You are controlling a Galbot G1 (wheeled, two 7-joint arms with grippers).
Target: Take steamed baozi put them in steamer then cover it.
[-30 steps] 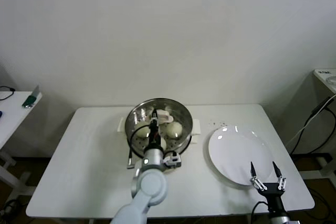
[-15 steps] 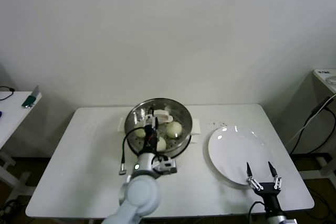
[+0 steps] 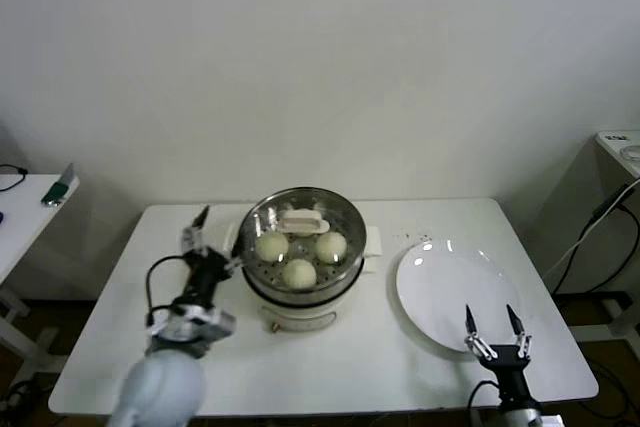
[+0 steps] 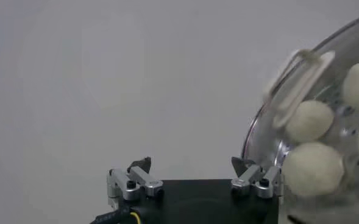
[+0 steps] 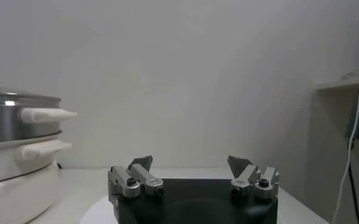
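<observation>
The steamer stands mid-table on its cream pot base. The glass cover rests on it, bar handle up. Through the glass I see three baozi. My left gripper hangs open and empty just left of the steamer, clear of it. In the left wrist view the left gripper sits beside the cover's handle and a baozi. My right gripper waits open at the front right; the right gripper holds nothing.
An empty white plate lies right of the steamer, under the right gripper. A side table with small items stands at the far left. The right wrist view shows the steamer wall and pot base off to one side.
My left gripper opened, let go of the cover's handle and drew back to the left of the steamer. The cover stays on. The right gripper shifted slightly.
</observation>
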